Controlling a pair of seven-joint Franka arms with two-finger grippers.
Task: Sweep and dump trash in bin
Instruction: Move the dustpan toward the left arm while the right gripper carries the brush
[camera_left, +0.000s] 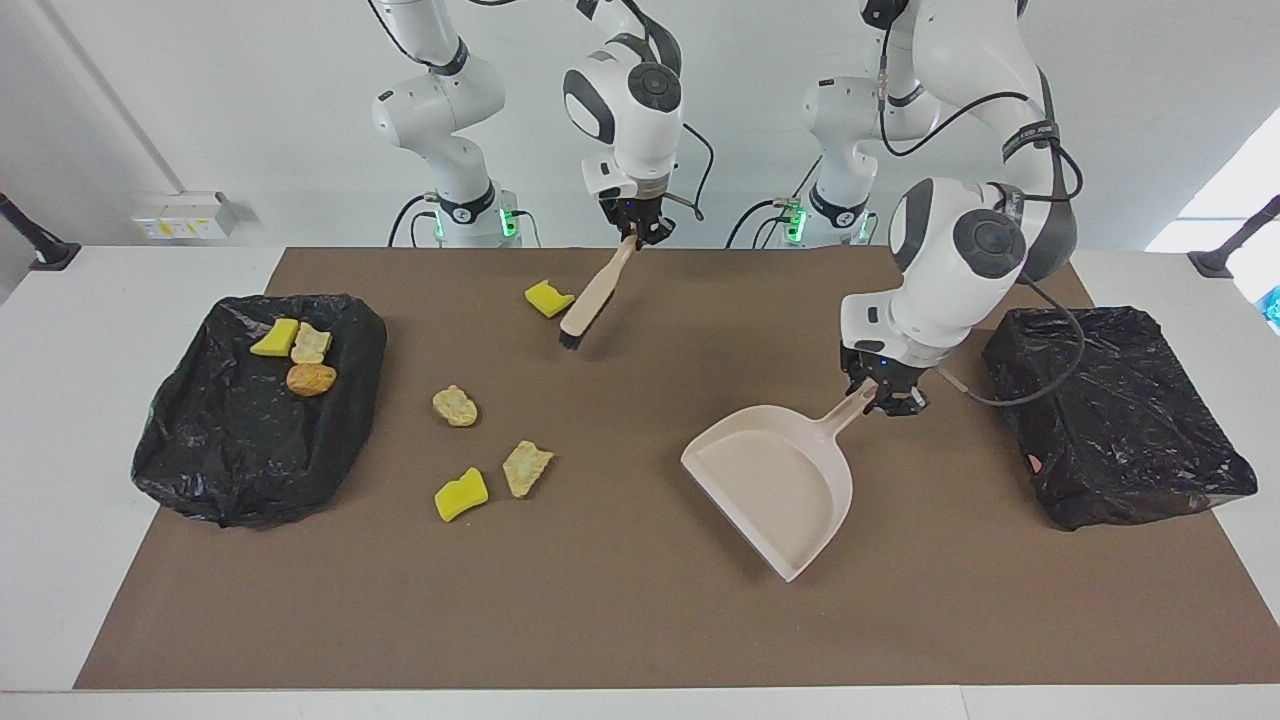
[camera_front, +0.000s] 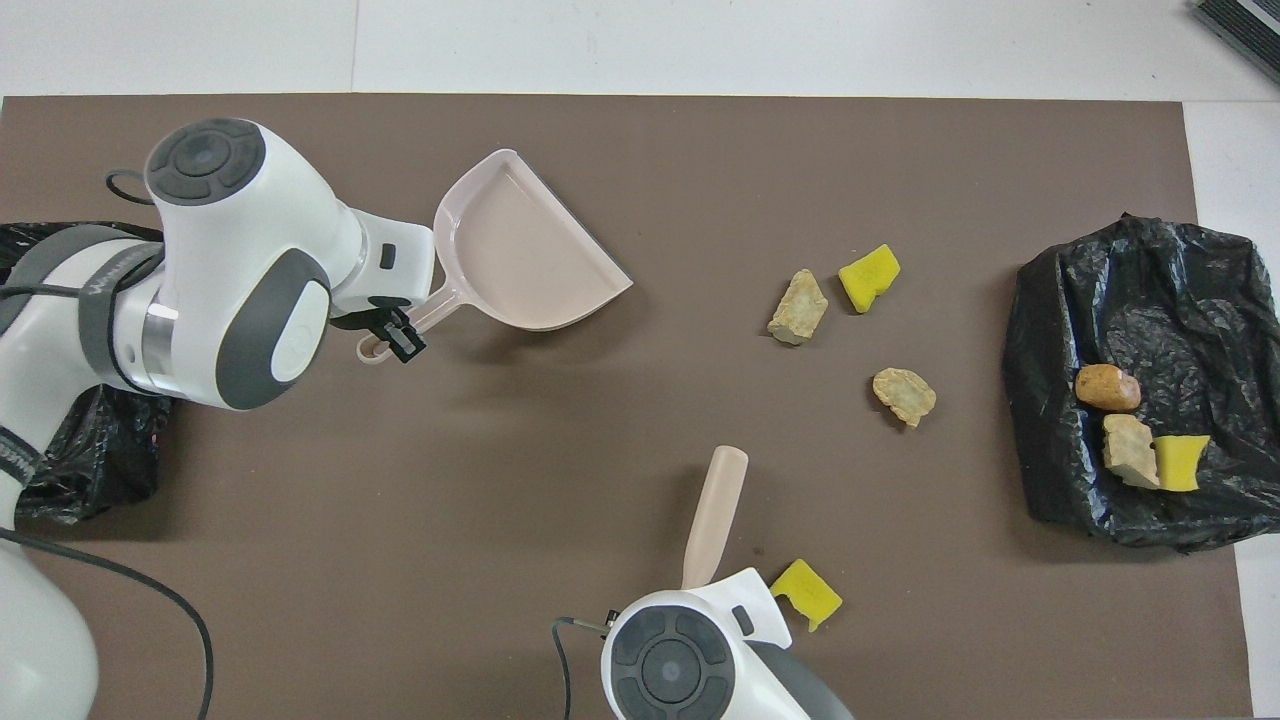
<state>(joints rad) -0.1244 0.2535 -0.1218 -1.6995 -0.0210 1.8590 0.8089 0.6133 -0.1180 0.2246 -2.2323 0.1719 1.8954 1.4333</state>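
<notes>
Over the table (camera_left: 640, 640), the left gripper (camera_left: 884, 392) clamps the dustpan (camera_left: 775, 480) handle. The right gripper (camera_left: 634, 228) grips the brush (camera_left: 590, 300) beside yellow trash (camera_left: 548, 298).

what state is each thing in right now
dustpan: empty, held by its handle in the shut left tool
brush: tilted, held in the shut right tool
bin at the right arm's end: three pieces inside
trash on the mat: four loose pieces

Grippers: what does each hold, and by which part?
Left gripper holds the dustpan by its handle end; right gripper holds the brush by its handle end.
</notes>
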